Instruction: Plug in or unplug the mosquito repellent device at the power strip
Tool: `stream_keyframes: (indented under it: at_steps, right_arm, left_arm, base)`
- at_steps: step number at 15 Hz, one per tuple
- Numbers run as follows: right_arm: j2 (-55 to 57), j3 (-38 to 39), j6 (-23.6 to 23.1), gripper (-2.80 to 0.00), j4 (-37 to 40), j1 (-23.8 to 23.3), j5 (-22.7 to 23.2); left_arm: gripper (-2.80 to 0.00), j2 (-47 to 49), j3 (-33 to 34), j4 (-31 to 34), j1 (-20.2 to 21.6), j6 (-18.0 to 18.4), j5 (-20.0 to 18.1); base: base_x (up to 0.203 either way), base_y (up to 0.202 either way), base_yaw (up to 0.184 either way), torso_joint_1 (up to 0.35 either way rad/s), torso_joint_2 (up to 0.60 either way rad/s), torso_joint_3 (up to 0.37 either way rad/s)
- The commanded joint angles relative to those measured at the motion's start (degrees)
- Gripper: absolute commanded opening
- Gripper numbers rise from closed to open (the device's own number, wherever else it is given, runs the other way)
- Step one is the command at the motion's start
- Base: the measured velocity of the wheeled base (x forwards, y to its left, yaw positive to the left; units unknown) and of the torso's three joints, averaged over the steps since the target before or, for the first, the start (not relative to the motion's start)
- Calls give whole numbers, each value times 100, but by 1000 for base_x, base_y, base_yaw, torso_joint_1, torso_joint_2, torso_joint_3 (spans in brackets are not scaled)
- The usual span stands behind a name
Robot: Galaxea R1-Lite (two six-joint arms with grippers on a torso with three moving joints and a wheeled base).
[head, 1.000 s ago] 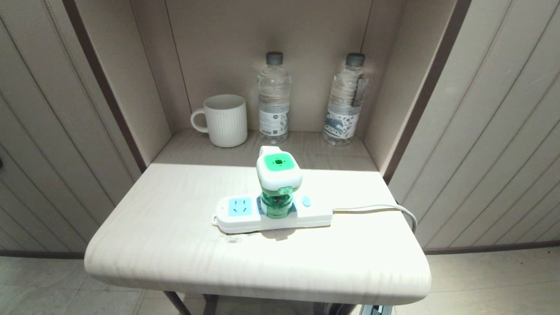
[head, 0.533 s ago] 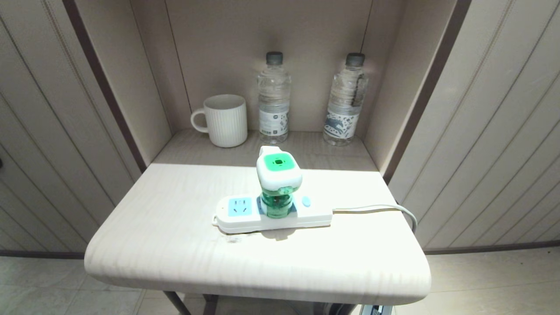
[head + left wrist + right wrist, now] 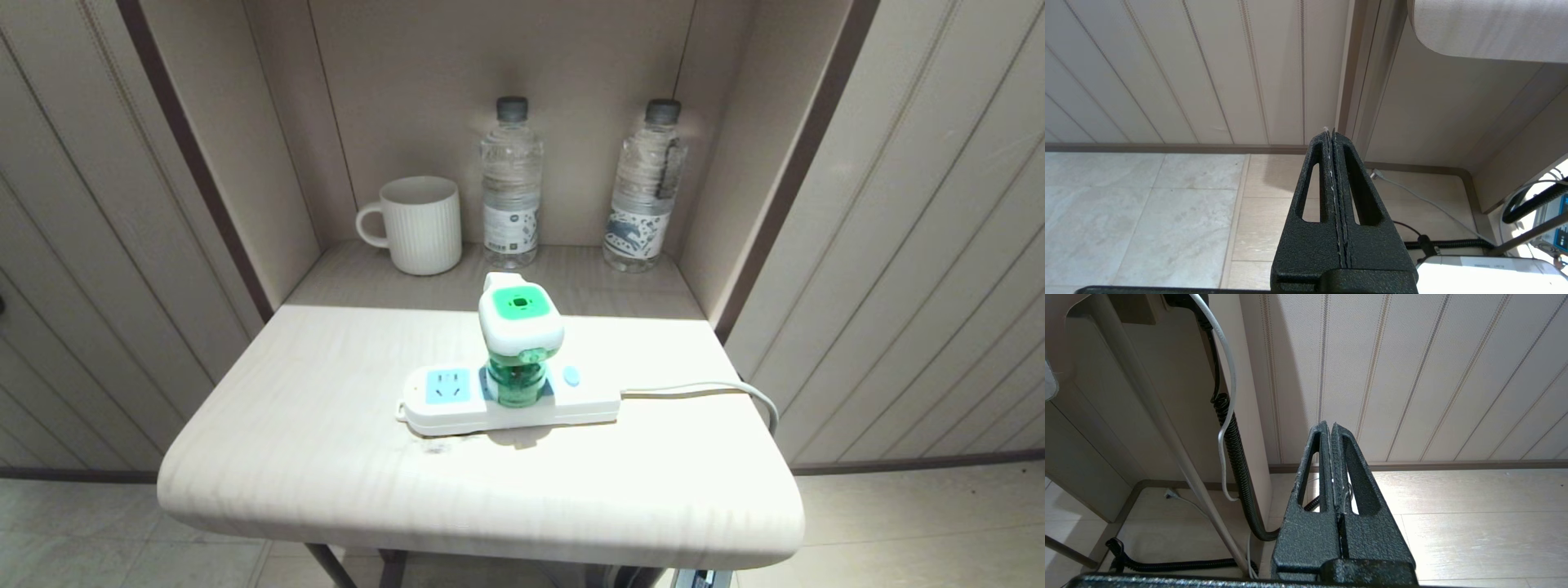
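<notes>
Upright, mosquito repellent device (image 3: 520, 347) on power strip (image 3: 445, 398)

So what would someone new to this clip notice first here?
The mosquito repellent device, bright green and white, stands upright on the white power strip at mid-table. Behind it in the alcove stand a ribbed white mug and two water bottles. Neither arm is above the table: the left hand and right hand hang shut below the tabletop, over the floor.
</notes>
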Motion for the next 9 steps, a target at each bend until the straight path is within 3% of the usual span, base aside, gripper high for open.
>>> stream_keyframes:
  at_steps: [1,9]
  right_arm:
    - [14,0,1,-280,2,-4,-1]
    - [6,0,18,-280,11,5,-5]
  left_arm:
    - [-280,4,0,7,-4,0,8]
    - [-280,4,0,7,4,0,0]
  base:
    - [0,0,0,0,0,0]
    - [0,0,0,0,0,0]
